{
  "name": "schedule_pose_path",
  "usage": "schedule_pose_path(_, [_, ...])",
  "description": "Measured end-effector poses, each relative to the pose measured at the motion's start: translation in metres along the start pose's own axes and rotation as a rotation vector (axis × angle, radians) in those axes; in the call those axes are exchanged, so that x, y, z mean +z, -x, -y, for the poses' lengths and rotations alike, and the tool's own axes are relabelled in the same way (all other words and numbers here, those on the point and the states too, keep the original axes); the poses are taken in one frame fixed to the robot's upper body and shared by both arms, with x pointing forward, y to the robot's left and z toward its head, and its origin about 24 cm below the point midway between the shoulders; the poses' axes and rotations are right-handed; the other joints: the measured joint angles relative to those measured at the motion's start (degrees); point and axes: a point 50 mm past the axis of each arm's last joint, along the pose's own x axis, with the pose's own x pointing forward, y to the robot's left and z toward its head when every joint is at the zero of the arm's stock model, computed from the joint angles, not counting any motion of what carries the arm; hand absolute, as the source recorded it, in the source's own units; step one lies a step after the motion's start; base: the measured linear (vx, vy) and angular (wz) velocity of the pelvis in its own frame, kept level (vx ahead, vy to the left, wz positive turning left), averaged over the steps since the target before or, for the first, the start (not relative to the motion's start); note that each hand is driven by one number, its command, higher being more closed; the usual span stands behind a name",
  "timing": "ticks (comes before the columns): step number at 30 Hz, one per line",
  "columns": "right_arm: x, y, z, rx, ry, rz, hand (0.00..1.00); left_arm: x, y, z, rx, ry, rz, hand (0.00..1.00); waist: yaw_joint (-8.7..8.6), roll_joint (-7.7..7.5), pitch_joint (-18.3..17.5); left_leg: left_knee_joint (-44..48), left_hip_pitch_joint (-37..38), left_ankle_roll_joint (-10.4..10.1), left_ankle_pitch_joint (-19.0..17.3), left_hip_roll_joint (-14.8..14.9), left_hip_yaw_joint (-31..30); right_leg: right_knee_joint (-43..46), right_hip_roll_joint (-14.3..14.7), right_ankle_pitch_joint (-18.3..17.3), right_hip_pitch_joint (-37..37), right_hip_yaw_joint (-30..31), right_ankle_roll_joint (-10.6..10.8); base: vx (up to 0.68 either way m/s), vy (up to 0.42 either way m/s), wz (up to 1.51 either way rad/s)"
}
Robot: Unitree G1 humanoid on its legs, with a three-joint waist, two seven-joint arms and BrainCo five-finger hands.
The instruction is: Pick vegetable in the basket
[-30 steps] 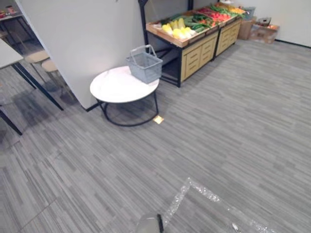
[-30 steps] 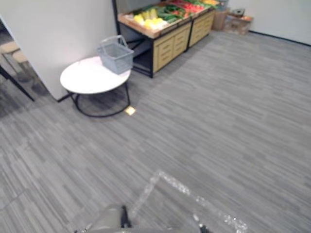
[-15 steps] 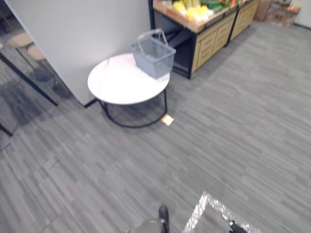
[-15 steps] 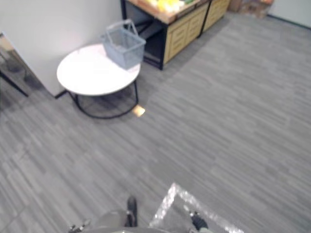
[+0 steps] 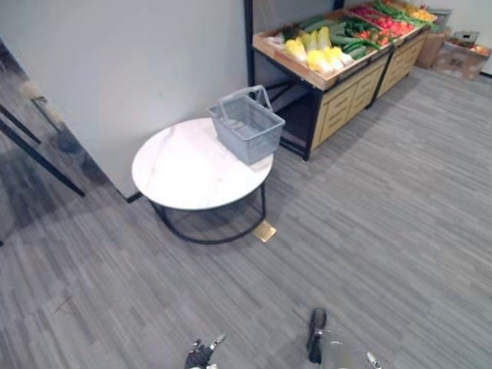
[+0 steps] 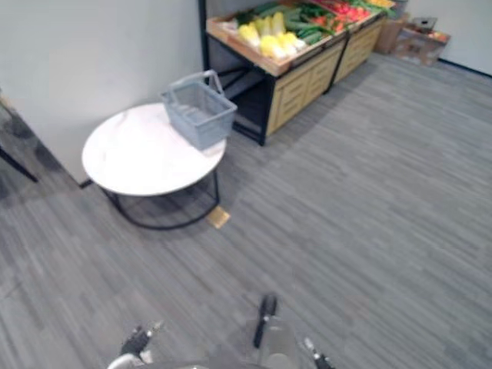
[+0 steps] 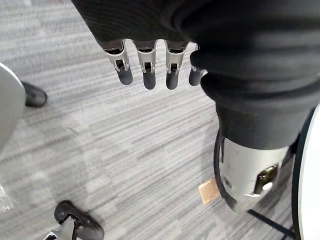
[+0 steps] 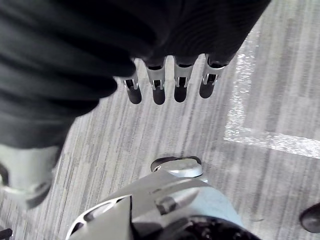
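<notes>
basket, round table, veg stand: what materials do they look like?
Basket: grey plastic by the look, matte lattice walls. Table top: white, faintly veined, smooth; marble or marble-look laminate. Legs: thin black rod, probably metal. Stand: light wood or wood-look panels in a black frame.
</notes>
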Motion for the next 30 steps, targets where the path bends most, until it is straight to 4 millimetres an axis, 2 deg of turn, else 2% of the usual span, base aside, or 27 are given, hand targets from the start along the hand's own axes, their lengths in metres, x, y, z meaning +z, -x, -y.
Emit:
schedule_pose_path(1, [0.002,0.0,0.0,0.0,0.002,0.009,0.0,-0.001,0.0,0.002,-0.001,0.012,-0.002,0.0,-0.01,0.44,0.06,2.35,-0.12,-0.91,1.87,1.16,0.04,3.73,0.29,-3.82,-0.16,-0.55,-2.04,0.67,-0.397,0.16])
schedule_pose_path(2, [0.004,0.0,0.004,-0.007,0.007,0.013,0.0,-0.006,0.002,0.005,-0.002,0.037,-0.014,0.0,0.01,1.59,-0.55,7.79,-1.34,-1.9,5.33,3.13,-0.48,6.56,1.19,-7.49,1.15,-2.06,-3.45,0.66,-0.407,0.13])
schedule_pose_path(3, [0.004,0.0,0.006,-0.01,0.009,0.014,0.0,-0.007,0.002,0.006,-0.001,0.045,-0.018,0.0,0.05,2.08,-0.76,11.21,-2.53,-2.31,7.0,3.98,-0.63,6.72,1.73,-8.75,2.26,-2.47,-3.91,0.92,-0.525,0.14])
schedule_pose_path(4, [0.006,-0.001,0.008,-0.015,0.004,0.02,0.0,-0.009,0.003,0.005,0.004,0.055,-0.023,0.0,-0.04,2.84,-1.14,19.57,-5.96,-2.71,11.63,5.2,-2.22,5.91,2.72,-10.81,5.0,-3.37,-4.14,0.65,-0.323,0.14])
schedule_pose_path(5, [0.007,-0.001,0.009,-0.017,0.001,0.021,0.0,-0.009,0.003,0.004,0.006,0.057,-0.022,0.0,-0.14,3.02,-1.16,24.99,-8.31,-4.3,15.51,5.65,-3.57,5.11,3.04,-11.71,6.75,-3.85,-4.12,0.73,-0.308,0.2])
schedule_pose_path(6, [0.007,-0.001,0.011,-0.022,0.003,0.019,0.0,-0.01,0.003,0.003,0.01,0.063,-0.026,0.0,-0.14,2.81,-0.69,36.39,-13.23,-8.11,22.95,6.14,-6.24,2.65,3.77,-12.77,10.79,-4.53,-4.23,0.44,-0.138,0.15])
schedule_pose_path(7, [0.007,-0.001,0.011,-0.024,0.003,0.018,0.0,-0.01,0.003,0.001,0.012,0.06,-0.029,0.0,0.08,2.95,-0.48,45.31,-17.08,-9.44,23.71,6.66,-6.24,0.66,4.39,-13.25,14.14,-4.59,-4.39,0.53,-0.151,0.1])
schedule_pose_path(8, [0.01,-0.002,0.01,-0.023,0.004,0.023,0.0,-0.011,0.003,-0.003,0.02,0.066,-0.033,0.0,0.23,2.8,0.21,55.03,-21.25,-9.02,22.99,7.76,-3.55,-2.98,5.13,-13.44,19.68,-4.52,-4.32,0.5,-0.146,0.03])
schedule_pose_path(9, [0.007,-0.002,0.011,-0.029,0.008,0.007,0.0,-0.01,0.003,-0.008,0.033,0.063,-0.029,0.0,0.37,2.51,0.3,59.94,-24.59,-7.64,20.27,8.39,-0.47,-6.5,5.4,-13.58,24.29,-4.42,-4.15,0.46,-0.137,-0.01])
schedule_pose_path(10, [0.006,-0.002,0.011,-0.03,0.01,0.002,0.0,-0.008,0.002,-0.01,0.036,0.061,-0.022,0.0,0.53,2.42,0.28,60.93,-26.41,-7.0,18.81,8.39,0.77,-8.04,5.42,-13.87,26.19,-4.32,-4.0,0.41,-0.105,-0.04])
schedule_pose_path(11, [0.005,-0.002,0.013,-0.034,0.012,-0.007,0.0,-0.006,0.002,-0.01,0.032,0.055,-0.011,0.0,0.57,2.59,0.37,60.6,-30.22,-6.16,15.58,8.31,2.9,-10.39,5.52,-13.88,29.01,-4.05,-3.81,0.31,-0.051,-0.11])
schedule_pose_path(12, [0.005,-0.002,0.013,-0.036,0.013,-0.011,0.0,-0.004,0.002,-0.01,0.032,0.052,-0.007,0.0,0.63,2.66,0.39,59.17,-31.99,-5.77,13.82,8.16,3.78,-11.25,5.5,-13.69,30.06,-3.85,-3.33,0.47,0.01,-0.27])
schedule_pose_path(14, [0.005,-0.003,0.014,-0.041,0.012,-0.027,0.0,0.001,0.0,-0.014,0.039,0.032,0.01,0.0,1.33,2.29,0.57,47.33,-36.33,-3.97,9.18,7.29,8.63,-14.45,4.82,-13.54,34.4,-2.83,-1.29,0.48,0.107,-0.41])
schedule_pose_path(15, [0.006,-0.003,0.013,-0.04,0.012,-0.026,0.0,0.002,0.0,-0.014,0.04,0.026,0.016,0.0,1.54,2.0,0.66,42.25,-36.27,-3.55,9.24,6.36,9.92,-14.94,4.25,-13.81,35.25,-2.69,-0.54,0.43,0.163,-0.33])
schedule_pose_path(16, [0.009,-0.004,0.012,-0.036,0.019,-0.014,0.0,0.003,0.0,-0.013,0.035,-0.001,0.019,0.0,1.65,1.93,0.61,28.34,-35.36,-1.25,12.07,4.29,12.58,-15.73,3.56,-14.76,36.94,-2.51,0.98,0.43,0.208,-0.18])
schedule_pose_path(17, [0.016,-0.005,0.014,-0.032,0.044,0.014,0.0,-0.002,0.001,-0.011,0.027,-0.023,0.002,0.0,1.7,3.68,0.28,14.15,-34.76,0.06,18.47,3.41,13.95,-16.12,4.5,-16.51,38.21,-2.03,2.29,0.44,0.232,-0.09])
schedule_pose_path(18, [0.018,-0.006,0.01,-0.023,0.052,0.019,0.0,-0.001,0.001,-0.011,0.025,-0.02,0.006,0.0,1.74,2.75,0.36,13.18,-34.47,4.67,19.26,2.58,14.31,-16.0,3.98,-17.55,38.89,-1.6,3.21,0.43,0.201,0.19])
schedule_pose_path(19, [0.02,-0.007,-0.002,0.015,0.083,0.028,0.0,0.005,-0.001,-0.019,0.037,-0.053,0.021,0.0,1.73,0.78,-0.82,10.39,-33.58,4.04,19.06,-0.23,15.45,-16.59,2.43,-17.18,38.71,-0.32,1.21,0.41,0.172,0.28])
schedule_pose_path(20, [0.029,-0.009,-0.014,0.057,0.117,0.058,0.0,0.01,-0.002,-0.023,0.044,-0.07,0.033,0.0,1.83,-1.02,-0.97,10.94,-34.6,4.17,17.58,-1.27,15.46,-18.01,1.86,-15.41,38.61,1.31,0.43,0.39,0.149,0.32])
schedule_pose_path(22, [0.042,-0.012,-0.024,0.084,0.126,0.092,0.0,0.009,-0.002,-0.028,0.056,-0.079,0.02,0.0,2.12,-1.33,-0.91,11.68,-34.82,5.08,16.33,-2.17,15.2,-18.04,1.29,-12.91,38.73,2.47,0.88,0.32,0.148,0.17])
schedule_pose_path(23, [0.046,-0.013,-0.027,0.092,0.134,0.102,0.0,0.003,-0.001,-0.034,0.076,-0.073,-0.009,0.0,3.23,-1.45,-1.19,10.51,-32.48,5.95,15.54,-3.57,15.5,-15.48,-0.09,-11.62,38.78,4.24,1.65,0.43,0.193,0.12])
schedule_pose_path(25, [0.045,-0.012,-0.027,0.099,0.149,0.101,0.0,-0.009,0.003,-0.041,0.099,-0.066,-0.048,0.0,3.45,-1.79,-1.98,7.65,-29.41,6.27,15.03,-5.56,15.41,-9.29,-1.82,-11.59,37.26,5.84,1.69,0.41,0.176,0.12])
schedule_pose_path(26, [0.042,-0.012,-0.028,0.105,0.16,0.095,0.0,-0.022,0.008,-0.05,0.126,-0.062,-0.086,0.0,3.63,-1.92,-2.91,4.79,-26.59,5.99,14.42,-6.96,15.39,0.38,-3.32,-11.06,33.69,8.21,2.51,0.3,0.126,0.1])
schedule_pose_path(27, [0.041,-0.012,-0.028,0.107,0.16,0.093,0.0,-0.026,0.01,-0.053,0.135,-0.063,-0.101,0.0,3.53,-2.0,-3.06,3.79,-25.36,5.7,14.05,-7.42,15.26,5.29,-3.93,-10.22,31.75,8.98,3.42,0.3,0.119,0.03])
schedule_pose_path(28, [0.039,-0.011,-0.028,0.107,0.16,0.089,0.0,-0.03,0.012,-0.056,0.143,-0.065,-0.116,0.0,3.46,-2.15,-3.02,2.54,-23.41,5.55,13.4,-8.02,14.73,13.86,-4.97,-7.2,28.28,10.44,7.6,0.24,0.079,0.15])
schedule_pose_path(29, [0.033,-0.01,-0.026,0.106,0.165,0.074,0.0,-0.035,0.014,-0.06,0.151,-0.07,-0.137,0.0,3.08,-2.14,-2.7,1.3,-20.45,5.53,12.88,-8.64,13.37,25.02,-5.66,-0.18,23.7,12.35,10.61,0.32,0.069,0.45])
schedule_pose_path(30, [0.027,-0.008,-0.024,0.103,0.147,0.063,0.0,-0.037,0.015,-0.061,0.15,-0.082,-0.147,0.0,2.57,-2.18,-2.42,0.87,-17.87,5.54,12.2,-9.22,10.96,35.9,-6.14,-0.55,19.58,12.26,10.11,0.32,0.05,0.64])
